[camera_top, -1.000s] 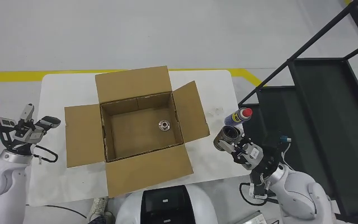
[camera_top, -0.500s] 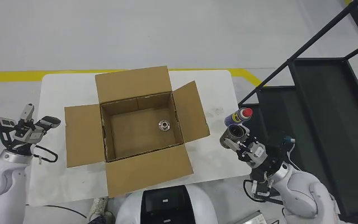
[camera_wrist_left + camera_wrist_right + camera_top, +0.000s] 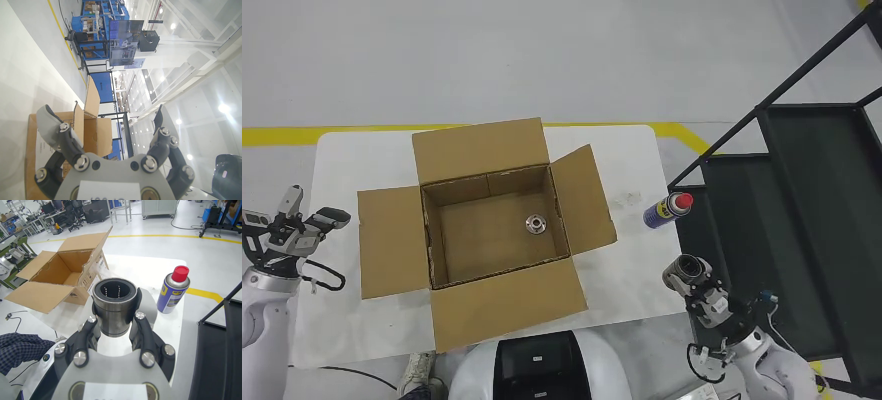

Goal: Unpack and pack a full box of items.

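Open cardboard box (image 3: 479, 150), four flaps spread outward, at the centre of the white table (image 3: 627, 150). A small round metal part (image 3: 535, 223) lies on its floor near the right wall. The right gripper (image 3: 116, 306), at the table's near right corner, is clamped on an upright, hollow, dark steel sleeve (image 3: 115, 321) with ball rows in its bore. A blue, red-capped spray can (image 3: 667, 209) stands at the right edge. The left gripper (image 3: 102, 113), off the left edge, has its jaws wide apart.
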